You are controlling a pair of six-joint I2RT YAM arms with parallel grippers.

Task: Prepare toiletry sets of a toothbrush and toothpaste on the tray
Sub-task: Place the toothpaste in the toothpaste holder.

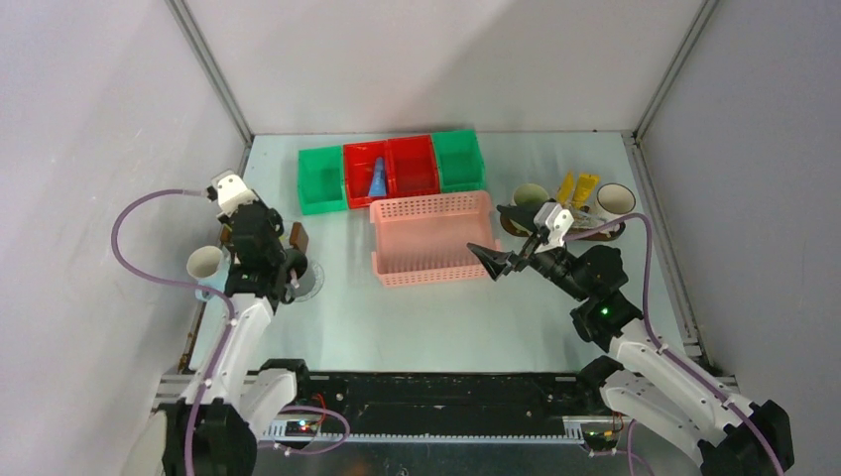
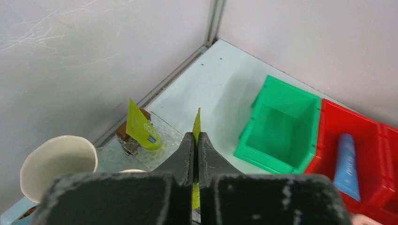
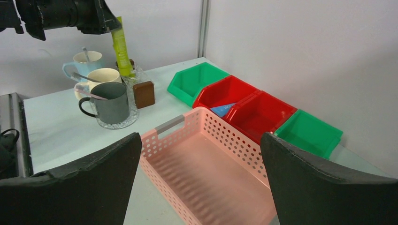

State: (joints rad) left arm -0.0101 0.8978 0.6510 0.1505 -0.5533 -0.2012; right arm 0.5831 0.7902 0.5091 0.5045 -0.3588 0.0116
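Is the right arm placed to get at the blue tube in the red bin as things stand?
Probably yes: the right hand is open and empty, the blue tube lies uncovered, and only the low pink basket sits between.

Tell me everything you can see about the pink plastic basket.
The pink rectangular plastic basket sits flat and empty on the pale table, just before the red plastic bins. Its walls are pierced with rows of small holes, its floor is ribbed, and a short end has a handle slot. Nothing grips it.
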